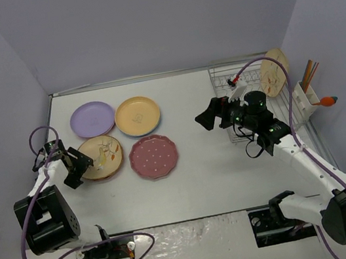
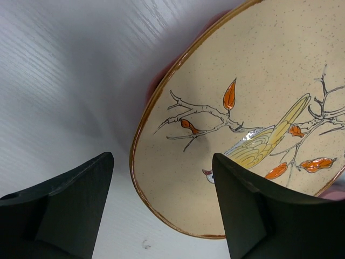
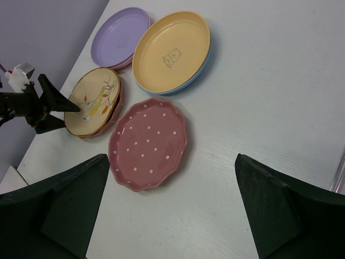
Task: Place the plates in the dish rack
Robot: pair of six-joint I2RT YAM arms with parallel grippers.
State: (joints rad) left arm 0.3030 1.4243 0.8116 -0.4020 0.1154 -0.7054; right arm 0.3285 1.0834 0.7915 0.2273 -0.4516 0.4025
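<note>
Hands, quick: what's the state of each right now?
Left hand: open, straddling the rim of the bird plate, not clamped.
Right hand: open, holding nothing.

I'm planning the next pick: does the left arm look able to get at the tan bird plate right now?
Likely yes. The open left end effector already appears to straddle the near rim of the tan bird plate. Nothing lies on the plate or blocks that edge.

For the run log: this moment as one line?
left gripper: open at rim of tan bird-print plate | right gripper: open, empty | silver wire dish rack: one tan plate inside
</note>
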